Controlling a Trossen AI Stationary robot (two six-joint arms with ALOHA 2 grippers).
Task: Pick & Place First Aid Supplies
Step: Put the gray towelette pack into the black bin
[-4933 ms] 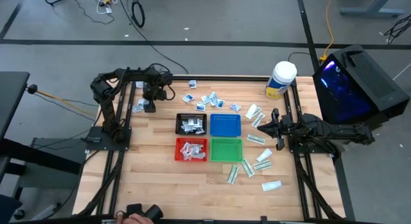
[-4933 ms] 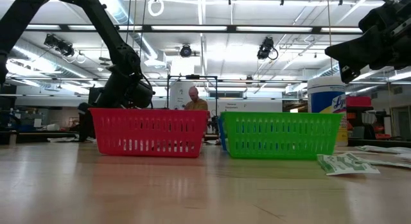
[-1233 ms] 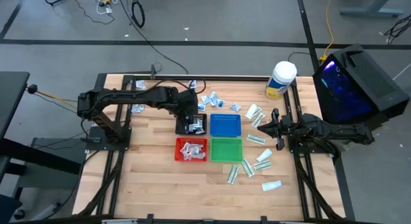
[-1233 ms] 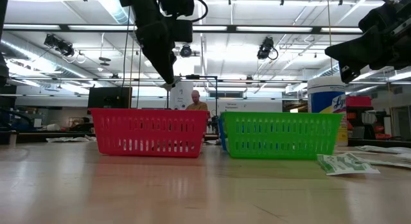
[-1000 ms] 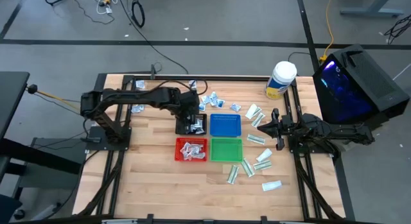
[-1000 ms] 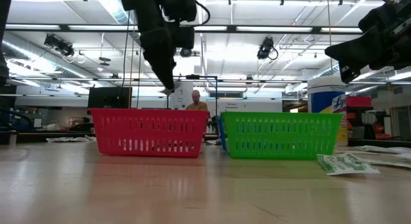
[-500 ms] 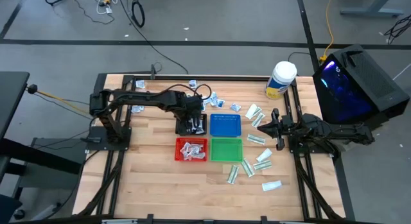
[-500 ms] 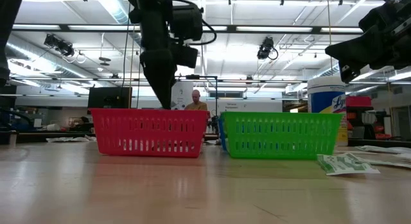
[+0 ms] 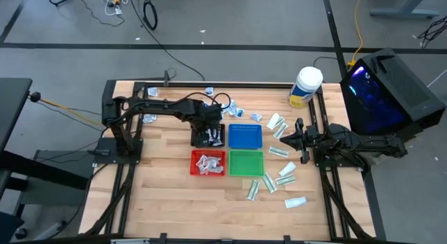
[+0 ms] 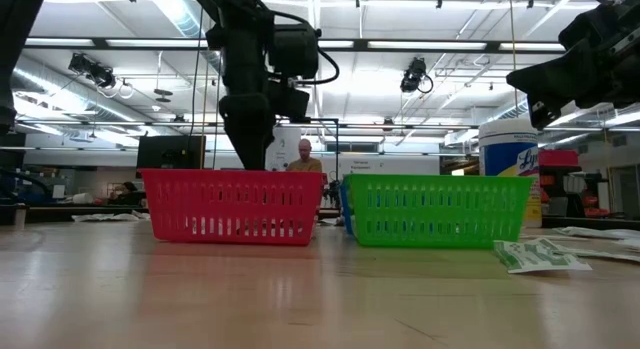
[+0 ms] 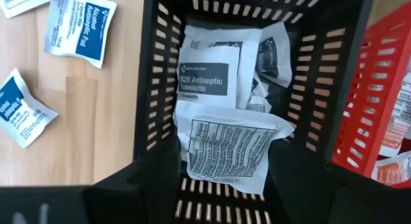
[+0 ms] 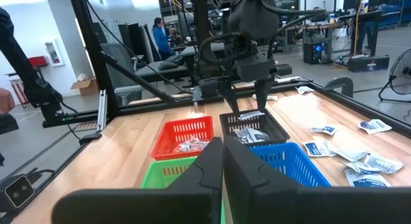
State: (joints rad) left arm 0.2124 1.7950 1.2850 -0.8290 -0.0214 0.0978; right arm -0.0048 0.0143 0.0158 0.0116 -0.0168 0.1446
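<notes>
Left hand (image 9: 211, 134) is down over the black tray (image 9: 195, 137), fingers part open, holding a packet by its edges. A white packet (image 11: 226, 151) with dense print is held between the fingers over other packets in that tray. The red tray (image 9: 194, 163), just nearer, also holds packets; blue tray (image 9: 245, 136) and green tray (image 9: 245, 163) sit to their right. Loose squarish packets (image 9: 234, 110) lie on the tabletop (image 9: 167, 195) beyond the trays; long green-and-white packets (image 9: 269, 182) lie to the right. Right hand (image 9: 302, 138) hangs at the right edge, fingers pressed together.
</notes>
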